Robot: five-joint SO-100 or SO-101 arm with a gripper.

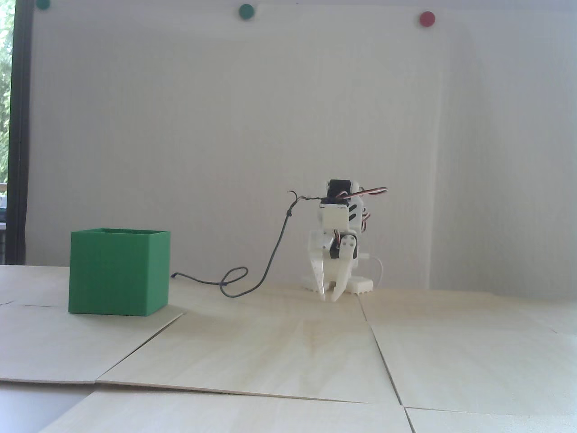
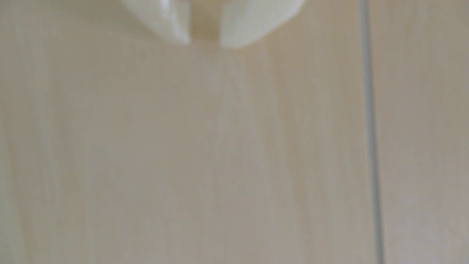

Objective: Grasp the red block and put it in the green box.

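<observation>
The green box (image 1: 112, 275) stands on the wooden table at the left of the fixed view, and its inside is hidden from this low angle. The red block shows in no view. My white gripper (image 1: 329, 297) hangs at the back centre on the folded arm, tips pointing down just above the table, well to the right of the box. In the wrist view the gripper (image 2: 205, 43) shows at the top edge. A narrow gap between the two fingers shows bare wood, and they hold nothing.
A dark cable (image 1: 270, 257) loops on the table between the box and the arm. Round magnets, green (image 1: 246, 11) and red (image 1: 427, 18), sit on the white wall. Seams between wooden panels (image 2: 370, 127) cross the table.
</observation>
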